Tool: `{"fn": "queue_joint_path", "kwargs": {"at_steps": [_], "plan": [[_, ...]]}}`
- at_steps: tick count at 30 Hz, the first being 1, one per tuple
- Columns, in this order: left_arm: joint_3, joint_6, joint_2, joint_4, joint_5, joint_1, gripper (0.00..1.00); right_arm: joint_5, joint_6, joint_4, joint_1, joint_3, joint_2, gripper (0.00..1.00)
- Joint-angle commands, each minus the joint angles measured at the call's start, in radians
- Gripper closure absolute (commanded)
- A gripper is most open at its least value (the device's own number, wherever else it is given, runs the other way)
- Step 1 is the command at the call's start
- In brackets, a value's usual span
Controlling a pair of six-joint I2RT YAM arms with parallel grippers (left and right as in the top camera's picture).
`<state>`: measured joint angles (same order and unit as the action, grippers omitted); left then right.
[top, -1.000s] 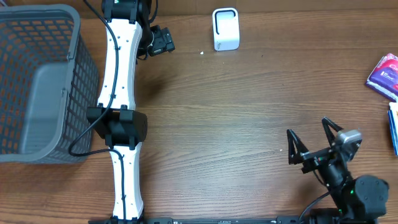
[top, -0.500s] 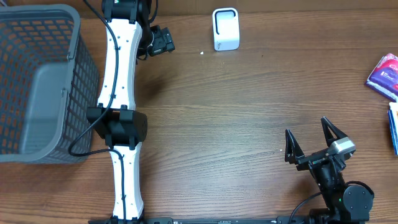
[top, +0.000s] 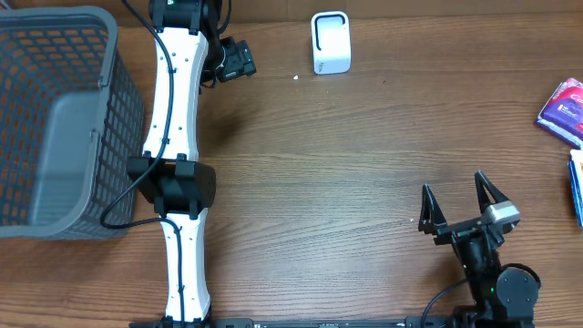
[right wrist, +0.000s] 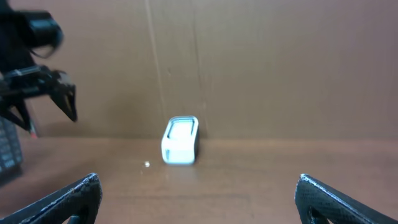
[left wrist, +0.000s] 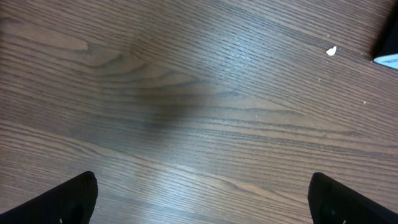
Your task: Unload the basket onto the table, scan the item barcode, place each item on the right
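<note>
A purple and red packet [top: 563,107], the item, lies at the table's right edge, with a blue item [top: 577,187] just below it. The white barcode scanner [top: 330,43] stands at the back centre and also shows as the scanner [right wrist: 180,142] straight ahead in the right wrist view. My right gripper [top: 453,185] is open and empty near the front right, well left of the packet; its fingertips [right wrist: 81,193] frame bare wood. My left gripper [top: 241,60] is at the back, left of the scanner, open over bare table [left wrist: 205,124].
A grey mesh basket [top: 55,118] fills the left side. The left arm [top: 178,137] stretches from the front edge to the back. A white speck [top: 296,77] lies on the wood near the scanner.
The right arm has drawn back a little toward the front edge and its gripper has squared up toward the scanner. The left arm has not moved.
</note>
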<state>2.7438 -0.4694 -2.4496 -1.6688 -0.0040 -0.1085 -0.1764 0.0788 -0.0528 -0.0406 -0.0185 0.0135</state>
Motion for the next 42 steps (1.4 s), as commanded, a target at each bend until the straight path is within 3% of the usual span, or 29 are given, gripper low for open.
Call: {"fn": "queue_joint_path", "kwargs": {"at_steps": [1,3,42], "plan": [[0.005,-0.006,0.021,0.001,0.004,0.003,0.00,0.056,-0.002,0.064,-0.001,0.011,-0.011,0.00],[0.005,-0.006,0.021,0.001,0.004,0.003,0.00,0.076,-0.001,0.132,0.004,0.011,-0.011,0.00],[0.005,-0.006,0.021,0.001,0.004,0.003,0.00,0.131,-0.001,0.134,0.002,0.011,-0.011,0.00]]}}
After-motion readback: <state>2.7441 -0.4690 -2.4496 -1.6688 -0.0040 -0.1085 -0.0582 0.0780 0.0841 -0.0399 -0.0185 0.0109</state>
